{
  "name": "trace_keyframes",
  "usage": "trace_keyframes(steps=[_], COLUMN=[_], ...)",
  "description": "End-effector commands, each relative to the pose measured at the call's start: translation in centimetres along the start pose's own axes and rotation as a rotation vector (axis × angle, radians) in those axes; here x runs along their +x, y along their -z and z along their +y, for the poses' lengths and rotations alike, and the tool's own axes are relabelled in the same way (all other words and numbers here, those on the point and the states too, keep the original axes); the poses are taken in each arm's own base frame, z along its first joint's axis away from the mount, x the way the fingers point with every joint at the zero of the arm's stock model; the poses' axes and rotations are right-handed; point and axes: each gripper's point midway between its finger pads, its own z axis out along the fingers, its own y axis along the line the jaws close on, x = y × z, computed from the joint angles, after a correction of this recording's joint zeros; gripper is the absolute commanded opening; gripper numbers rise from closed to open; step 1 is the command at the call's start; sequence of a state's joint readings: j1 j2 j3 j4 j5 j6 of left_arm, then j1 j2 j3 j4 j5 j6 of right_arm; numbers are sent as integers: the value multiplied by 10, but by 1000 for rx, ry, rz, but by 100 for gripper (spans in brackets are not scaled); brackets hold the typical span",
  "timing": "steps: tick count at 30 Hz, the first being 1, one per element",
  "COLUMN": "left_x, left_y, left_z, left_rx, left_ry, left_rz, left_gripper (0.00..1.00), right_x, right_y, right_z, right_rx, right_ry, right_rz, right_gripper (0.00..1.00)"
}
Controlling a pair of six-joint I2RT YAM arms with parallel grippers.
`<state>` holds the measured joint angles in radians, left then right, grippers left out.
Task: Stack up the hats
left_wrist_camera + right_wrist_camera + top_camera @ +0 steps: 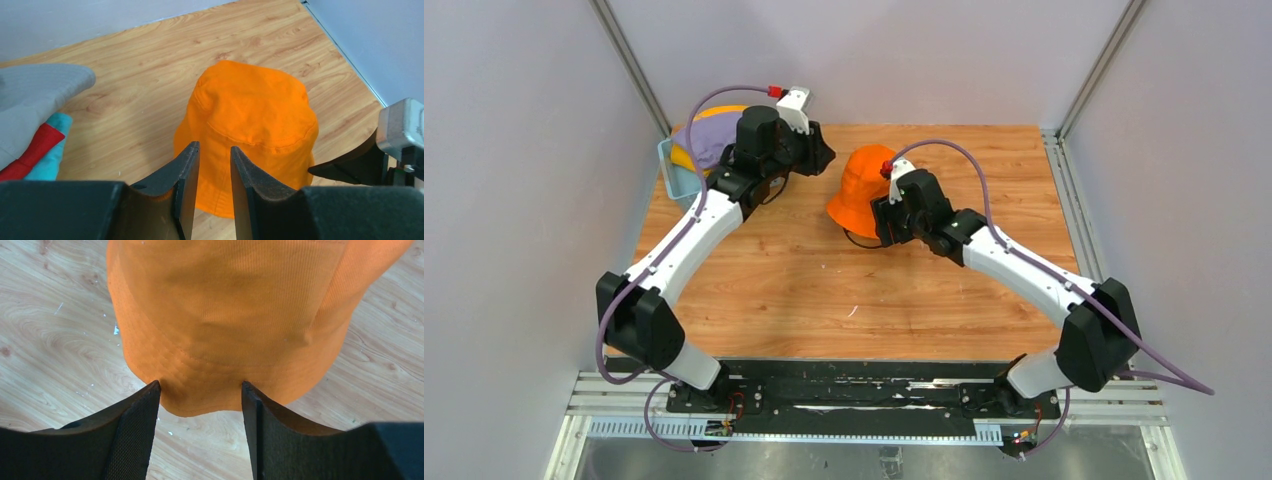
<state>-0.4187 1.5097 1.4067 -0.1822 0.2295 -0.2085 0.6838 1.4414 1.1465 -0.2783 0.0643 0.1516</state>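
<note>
An orange hat [862,188] stands crown-up in the middle of the table, also seen in the left wrist view [250,120] and the right wrist view [235,315]. My right gripper [882,215] [201,384] is open at its near brim, and the brim's edge hangs just between the fingertips. My left gripper [824,152] [215,146] hovers behind and left of the hat, narrowly open with nothing between its fingers. More hats lie at the back left: lavender [709,135], yellow [684,158], grey [35,95], red [35,150] and teal [57,132].
A light blue basket [667,165] at the table's back left corner holds the pile of hats. A thin black wire [856,241] shows under the orange hat's near edge. Grey walls close in the table on three sides.
</note>
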Motion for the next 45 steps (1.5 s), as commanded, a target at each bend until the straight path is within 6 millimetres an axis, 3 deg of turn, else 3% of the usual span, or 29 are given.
trace_keyframes(steps=[1, 6, 9, 12, 18, 21, 26, 34, 39, 45], left_x=[-13, -17, -20, -23, -17, -7, 4, 6, 11, 31], left_y=[14, 19, 24, 30, 31, 19, 7, 16, 10, -14], left_z=[1, 12, 27, 47, 93, 125, 178, 269, 304, 323], left_rx=[-35, -105, -197, -317, -481, -547, -632, -773, -803, -779], left_ry=[-33, -32, -20, 0, 93, 136, 198, 299, 306, 307], left_rz=[-42, -56, -70, -82, -72, -30, 0, -23, -16, 46], left_gripper=[33, 33, 33, 34, 45, 46, 46, 46, 51, 51], right_x=[8, 12, 5, -17, -91, -118, -147, -158, -153, -147], right_y=[-13, -23, -15, 13, 94, 112, 105, 81, 74, 67], right_z=[-8, -18, -15, -13, -19, -27, -40, -57, -68, -73], right_rx=[40, 55, 33, 18, 35, 84, 150, 114, 113, 111], right_ry=[-2, 1, -1, -6, 18, 58, 103, 65, 41, 28], right_rz=[7, 22, 6, -71, -327, -377, -392, -372, -359, -341], right_gripper=[61, 61, 62, 68, 77, 79, 80, 80, 80, 80])
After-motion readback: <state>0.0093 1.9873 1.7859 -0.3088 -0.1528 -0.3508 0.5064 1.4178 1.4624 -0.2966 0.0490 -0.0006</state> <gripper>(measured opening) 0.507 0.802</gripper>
